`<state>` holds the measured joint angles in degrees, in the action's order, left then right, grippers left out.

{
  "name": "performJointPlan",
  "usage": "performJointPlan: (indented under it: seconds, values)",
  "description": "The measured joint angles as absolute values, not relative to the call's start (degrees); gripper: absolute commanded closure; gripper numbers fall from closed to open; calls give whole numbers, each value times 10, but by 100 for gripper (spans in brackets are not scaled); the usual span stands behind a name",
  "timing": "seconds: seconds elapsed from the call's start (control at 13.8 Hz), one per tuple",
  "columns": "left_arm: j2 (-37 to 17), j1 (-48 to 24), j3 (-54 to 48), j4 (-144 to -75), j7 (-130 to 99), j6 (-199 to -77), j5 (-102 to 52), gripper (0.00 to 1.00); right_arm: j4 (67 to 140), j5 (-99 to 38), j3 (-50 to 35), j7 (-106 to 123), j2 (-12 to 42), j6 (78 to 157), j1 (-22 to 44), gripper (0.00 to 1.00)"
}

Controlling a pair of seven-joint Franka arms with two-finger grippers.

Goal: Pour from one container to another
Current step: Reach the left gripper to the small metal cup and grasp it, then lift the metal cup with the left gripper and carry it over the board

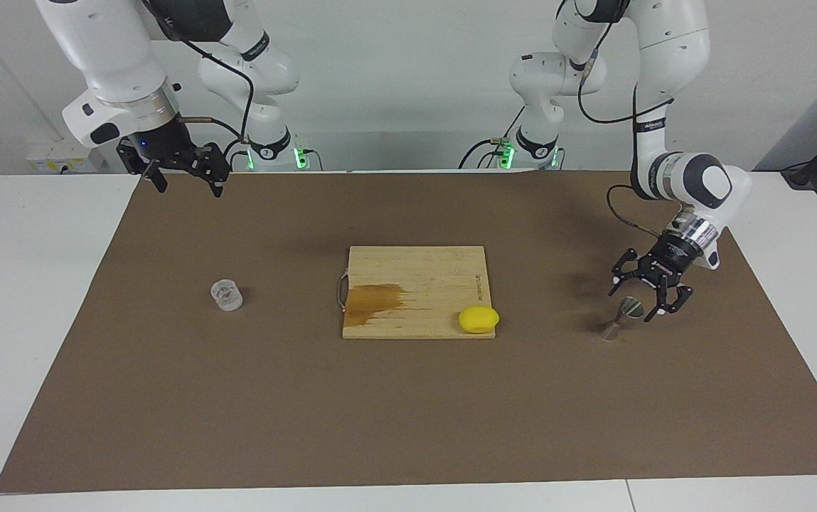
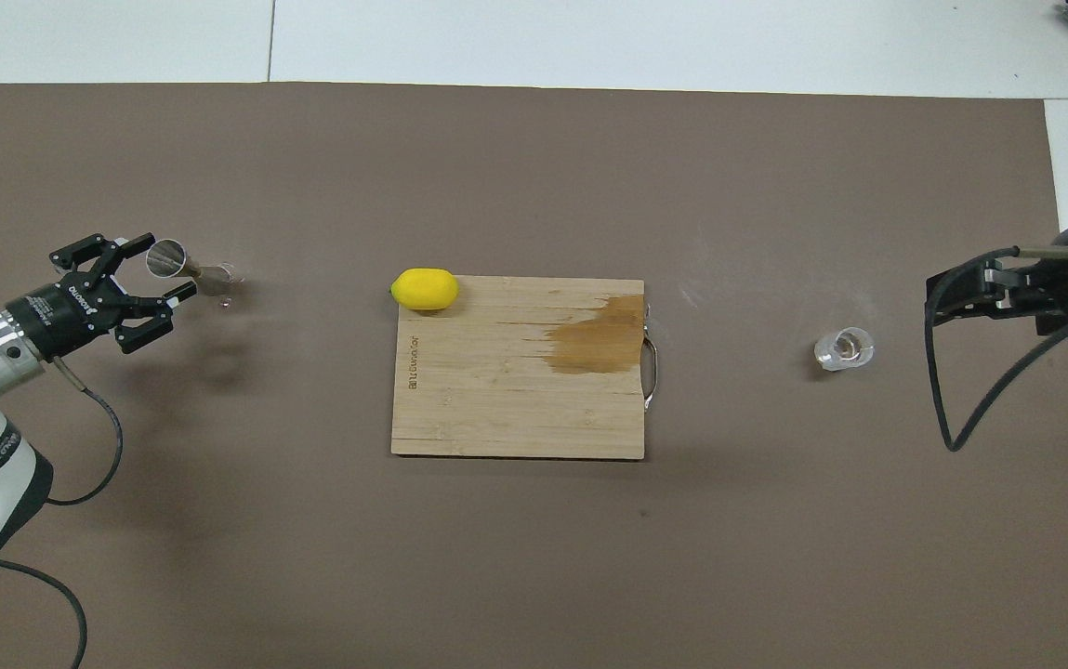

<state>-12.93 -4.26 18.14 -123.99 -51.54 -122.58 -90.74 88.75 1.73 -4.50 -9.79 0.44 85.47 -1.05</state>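
The small clear glass cup (image 1: 226,295) (image 2: 843,348) stands on the brown mat toward the right arm's end of the table. The silver hourglass jigger (image 1: 620,320) (image 2: 182,268) stands toward the left arm's end. My left gripper (image 1: 637,304) (image 2: 164,268) is low, tilted down, and open. One finger is on each side of the jigger's upper cone, and I see a gap on both sides. My right gripper (image 1: 190,186) hangs open and waits high over the mat's edge at its end of the table, well away from the cup.
A wooden cutting board (image 1: 444,274) (image 2: 515,409) with a dark wet stain lies mid-table. A yellow lemon (image 1: 478,319) (image 2: 424,288) sits on the board's corner closest to the jigger. The brown mat (image 1: 408,412) covers most of the white table.
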Motion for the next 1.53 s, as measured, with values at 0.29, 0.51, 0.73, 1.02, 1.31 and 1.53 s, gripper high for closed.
performJointPlan:
  seconds: [0.29,0.51,0.73,1.02,1.31,1.53]
  values:
    - [-129,-43,181,-1240,-515,-1228,-908,41,888,17,-45,-98,4,855,-10,0]
    - [-129,-43,181,-1240,-514,-1229,-909,100,888,17,-45,-98,4,855,-10,0]
    - [-129,-43,180,-1240,-506,-1229,-909,100,888,17,-45,-98,4,855,-10,0]
    - [-129,-44,173,-1238,-519,-1208,-911,100,888,17,-45,-98,4,859,-11,0]
    - [-122,-52,156,-1210,-572,-1135,-912,100,888,17,-43,-112,4,866,-12,1]
    - [-95,-96,138,-1202,-591,-1130,-912,100,890,17,-41,-161,4,866,-13,4]
